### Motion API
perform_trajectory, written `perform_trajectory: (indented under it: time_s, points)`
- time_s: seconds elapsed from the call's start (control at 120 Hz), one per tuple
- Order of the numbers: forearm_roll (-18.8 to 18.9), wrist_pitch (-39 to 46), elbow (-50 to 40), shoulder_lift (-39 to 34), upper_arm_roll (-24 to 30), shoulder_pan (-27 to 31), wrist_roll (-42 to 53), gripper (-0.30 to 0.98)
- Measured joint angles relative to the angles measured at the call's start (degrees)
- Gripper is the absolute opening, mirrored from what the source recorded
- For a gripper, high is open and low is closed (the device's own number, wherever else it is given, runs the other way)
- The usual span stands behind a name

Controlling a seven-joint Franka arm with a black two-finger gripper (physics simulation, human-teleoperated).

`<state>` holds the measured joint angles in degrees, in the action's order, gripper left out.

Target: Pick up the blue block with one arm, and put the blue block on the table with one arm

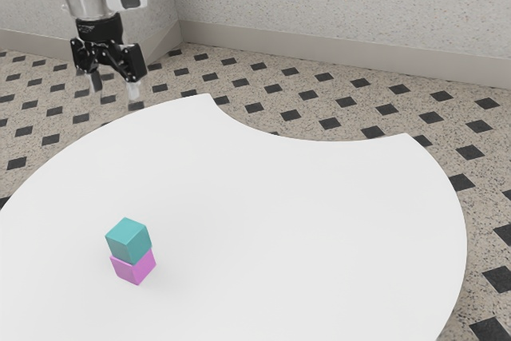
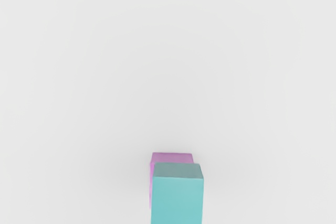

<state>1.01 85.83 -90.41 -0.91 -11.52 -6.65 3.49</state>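
The gripper's [image 1: 115,86] fingers [image 1: 134,89] stand apart, with nothing held between them. Lower than the fingers and well apart from them, the blue block [image 1: 128,239] rests on the pink block [image 1: 136,269], which sits on the table [image 1: 271,221].

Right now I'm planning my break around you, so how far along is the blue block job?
Nothing looks done: the blue block sits on the pink block, not on the table. Nothing is in hand; my gripper is open, away from both. Left: grasp the blue block, lift it off and set it on the table.
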Motion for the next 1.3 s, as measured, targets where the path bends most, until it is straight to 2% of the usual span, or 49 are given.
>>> perform_trajectory:
  time_s: [0.142,0.2,0.25,0.317,0.442,0.525,0.65,0.8,1.233,1.3]
  points:
    - [0.17,3.96,-3.05,-2.27,-0.20,0.57,0.37,0.69]
    - [0.26,6.10,-11.45,-7.36,-0.23,-0.78,-0.17,0.69]
    - [0.33,9.65,-22.18,-11.85,-0.24,-2.03,-0.61,0.69]
    - [0.43,14.52,-33.10,-15.33,-0.29,-2.48,-1.16,0.69]
    - [1.38,23.13,-45.36,-17.65,-0.58,-2.65,-2.09,0.69]
    - [1.89,30.31,-50.41,-16.98,-1.90,-2.67,-2.61,0.69]
    - [2.20,37.99,-52.56,-16.10,-2.74,-3.01,-3.27,0.69]
    - [1.96,42.76,-52.78,-14.70,-2.86,-3.70,-3.90,0.69]
    - [0.63,45.88,-54.49,-11.60,-3.36,-3.69,-5.00,0.69]
    - [0.54,46.07,-54.47,-10.92,-4.78,-3.65,-5.07,0.69]
